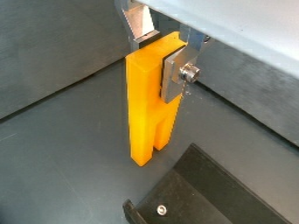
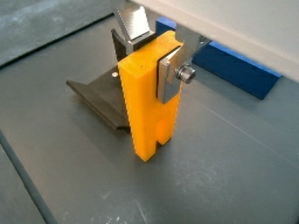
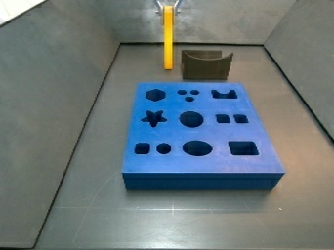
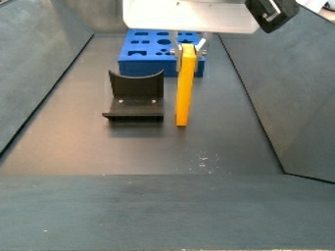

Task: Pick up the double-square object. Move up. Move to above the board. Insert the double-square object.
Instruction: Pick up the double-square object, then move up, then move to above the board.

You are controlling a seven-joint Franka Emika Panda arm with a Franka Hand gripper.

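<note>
My gripper is shut on the top end of the double-square object, a long yellow-orange bar. The bar hangs upright with its two square prongs pointing down, close to the dark floor; I cannot tell whether it touches. Both show in the other wrist view too: the gripper and the bar. In one side view the bar hangs from the gripper at the far end of the bin. The blue board lies flat, apart from the bar.
The dark fixture stands next to the bar. Grey bin walls close in both sides.
</note>
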